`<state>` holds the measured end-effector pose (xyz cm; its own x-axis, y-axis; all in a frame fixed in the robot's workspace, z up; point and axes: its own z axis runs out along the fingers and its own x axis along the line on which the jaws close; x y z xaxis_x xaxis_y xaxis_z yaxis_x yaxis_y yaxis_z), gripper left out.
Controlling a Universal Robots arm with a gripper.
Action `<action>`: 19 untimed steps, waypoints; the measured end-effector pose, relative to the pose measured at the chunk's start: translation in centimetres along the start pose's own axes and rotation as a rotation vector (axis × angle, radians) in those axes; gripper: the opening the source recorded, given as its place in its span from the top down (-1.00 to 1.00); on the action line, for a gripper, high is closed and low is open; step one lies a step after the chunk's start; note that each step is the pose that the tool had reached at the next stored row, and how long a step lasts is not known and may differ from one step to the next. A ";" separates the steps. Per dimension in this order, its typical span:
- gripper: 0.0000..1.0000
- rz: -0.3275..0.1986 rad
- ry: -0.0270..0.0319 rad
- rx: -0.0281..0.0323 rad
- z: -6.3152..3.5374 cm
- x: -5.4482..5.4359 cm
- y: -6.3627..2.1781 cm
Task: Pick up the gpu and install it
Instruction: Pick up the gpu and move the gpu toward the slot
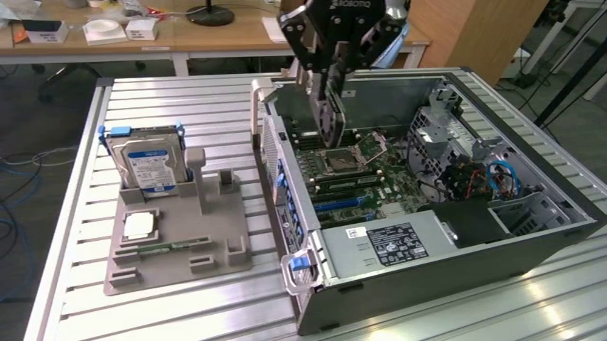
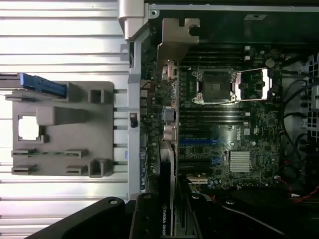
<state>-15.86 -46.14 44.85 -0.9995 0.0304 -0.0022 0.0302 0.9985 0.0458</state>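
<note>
Black two-finger gripper (image 1: 330, 82), one: closed on the gpu, one finger on each face of the card.

Gpu (image 1: 325, 121), one: held upright and edge-on above the open computer case, at the end toward the exterior view's left. It hangs above the motherboard, just beside the processor socket. Its lower edge does not touch the board. In the wrist view its thin black edge carries white lettering.

Computer case (image 1: 455, 284), one: dark grey, lying on its side with the cover off, resting on the table.

Motherboard (image 1: 379, 181), one: green, on the floor of the case.

Processor socket (image 1: 340, 160), one: silver frame.

Heatsink (image 2: 239, 162), one: small, silver, finned, on the board.

Power supply (image 1: 389, 243), one: grey box with a white and black label, at the near end of the case.

Blue cables (image 1: 502, 177): looped at the case's side toward the exterior view's right; the count cannot be told.

Holder (image 1: 204, 241), one: grey moulded tray, on the table beside the case, toward the exterior view's left.

Hard drive (image 1: 144, 167), one: silver with a blue label, standing upright in the holder.

Processor chip (image 1: 139, 226), one: lying flat in a holder recess.

Memory stick (image 1: 173, 247), one: narrow, green, lying in a holder slot.

Table (image 1: 170, 99), one: ribbed aluminium slats.
</note>
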 end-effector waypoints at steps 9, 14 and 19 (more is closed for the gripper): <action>0.48 0.000 0.0007 0.0000 0.02 -4.1 0.12; 0.48 0.000 0.0012 0.0001 0.02 -6.4 0.19; 0.48 0.000 0.0016 0.0001 0.03 -8.6 0.26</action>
<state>-7.25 -46.14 44.85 -0.9995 0.0304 -0.0006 0.0304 0.9985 0.0457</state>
